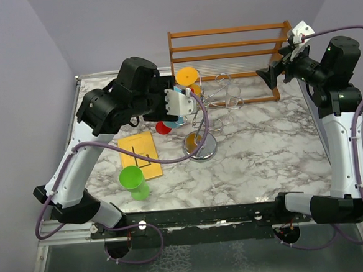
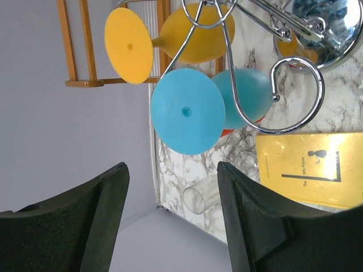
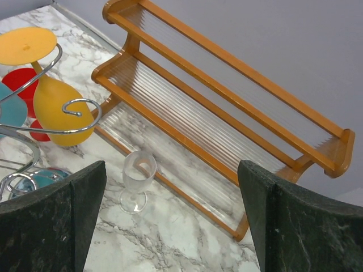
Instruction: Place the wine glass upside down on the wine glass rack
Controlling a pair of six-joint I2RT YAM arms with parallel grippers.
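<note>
A green glass [image 1: 132,177] sits on the table's left side, with a yellow book [image 1: 139,152] beside it. The left gripper [image 2: 171,175] is spread wide and holds nothing, its fingers just short of the blue glass [image 2: 187,110]. That glass hangs bowl-down on the rack [image 1: 202,148] next to a yellow glass [image 2: 129,45], with a red glass [image 1: 163,127] below. A clear glass [image 3: 138,175] stands upright by the shelf [image 1: 224,30]. Above it the right gripper [image 3: 172,170] is raised, wide open and empty
</note>
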